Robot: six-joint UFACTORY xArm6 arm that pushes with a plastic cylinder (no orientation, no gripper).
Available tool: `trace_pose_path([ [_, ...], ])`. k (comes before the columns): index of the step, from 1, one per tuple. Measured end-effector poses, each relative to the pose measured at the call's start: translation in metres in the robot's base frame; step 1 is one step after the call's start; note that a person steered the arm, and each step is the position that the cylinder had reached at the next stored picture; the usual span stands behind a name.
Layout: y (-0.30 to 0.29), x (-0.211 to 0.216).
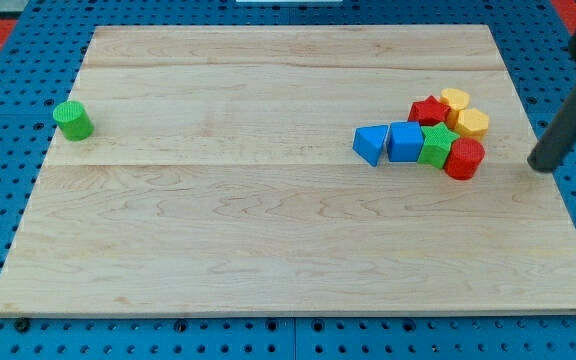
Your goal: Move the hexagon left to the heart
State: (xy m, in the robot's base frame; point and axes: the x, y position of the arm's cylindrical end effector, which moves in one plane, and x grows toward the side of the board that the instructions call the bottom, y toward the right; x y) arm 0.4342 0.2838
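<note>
nothing is judged done yet. near the view's right edge, my tip (539, 166) is seen bare, touching no block. just left of it the cluster lies: red cylinder (464, 159) nearest, yellow hexagon apparently the piece to push. yellow heart (455, 99), farthest back, is only guessed by shape.

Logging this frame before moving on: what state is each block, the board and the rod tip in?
my tip: on the board, to the view's right of the cluster, touching no block.
green cylinder: upright, alone at the view's left.
blue triangular block: beside the blue cube.
blue cube: in the cluster.
green block: in the cluster.
red cylinder: in the cluster.
red block: in the cluster.
yellow blocks: adjacent.
board: flat.
</note>
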Motion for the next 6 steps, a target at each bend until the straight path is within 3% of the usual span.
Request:
trace_pose_path([
  [2,-0.138,-0.038],
  [3,-0.177,-0.066],
  [4,-0.161,-0.077],
  [6,-0.151,-0.045],
])
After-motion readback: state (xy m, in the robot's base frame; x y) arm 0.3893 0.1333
